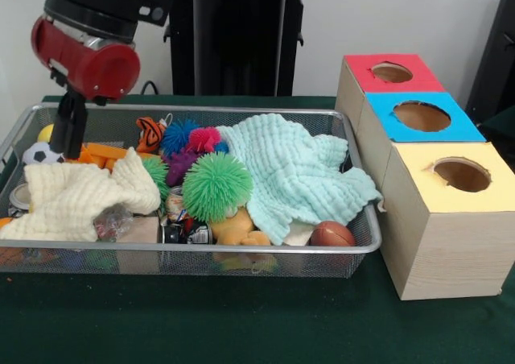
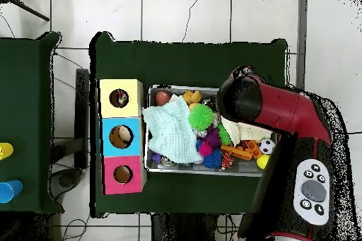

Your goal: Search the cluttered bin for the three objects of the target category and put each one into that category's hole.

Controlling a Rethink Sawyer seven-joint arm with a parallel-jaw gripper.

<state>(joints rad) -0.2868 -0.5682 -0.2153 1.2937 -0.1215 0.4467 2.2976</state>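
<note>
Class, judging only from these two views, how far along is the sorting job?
Possibly begun: the overhead view shows something inside the yellow box and blue box holes. In hand: the gripper is above the wire bin's end, grip unclear. Left: balls, cloths and toys fill the bin.

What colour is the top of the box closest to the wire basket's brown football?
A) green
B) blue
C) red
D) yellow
D: in the front view, the little brown football sits in the basket corner right beside the yellow-topped box; the blue-topped box and the red-topped box stand farther back in the row.
</note>
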